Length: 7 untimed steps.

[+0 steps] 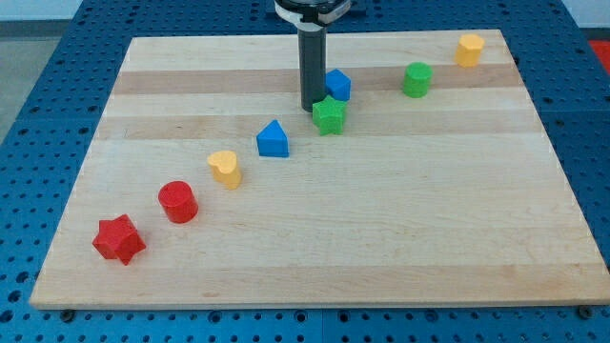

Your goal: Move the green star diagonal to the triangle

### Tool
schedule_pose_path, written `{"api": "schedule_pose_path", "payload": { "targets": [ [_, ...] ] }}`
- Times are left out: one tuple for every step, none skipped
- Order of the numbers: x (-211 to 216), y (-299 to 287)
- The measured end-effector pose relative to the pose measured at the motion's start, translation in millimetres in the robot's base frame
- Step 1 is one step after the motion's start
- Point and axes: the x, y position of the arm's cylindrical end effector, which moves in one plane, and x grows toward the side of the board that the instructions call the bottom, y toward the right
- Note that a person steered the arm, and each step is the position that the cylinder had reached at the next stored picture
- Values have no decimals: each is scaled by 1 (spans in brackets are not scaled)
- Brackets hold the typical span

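The green star [330,115] lies on the wooden board [381,210] just above the middle. The blue triangle [273,139] lies to its lower left, a short gap away. My tip [311,106] stands right at the star's upper left edge, touching it or very nearly. A blue cube-like block [338,85] sits just above the star, to the right of the rod.
A green cylinder [416,80] and a yellow block [469,50] lie toward the view's top right. A yellow heart [226,169], a red cylinder [178,202] and a red star [119,239] run in a line toward the bottom left.
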Motion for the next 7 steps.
{"api": "schedule_pose_path", "payload": {
  "targets": [
    [-9,-15],
    [-11,-8],
    [-25,6],
    [-40,33],
    [-49,52],
    [-64,52],
    [-71,63]
  ]
}}
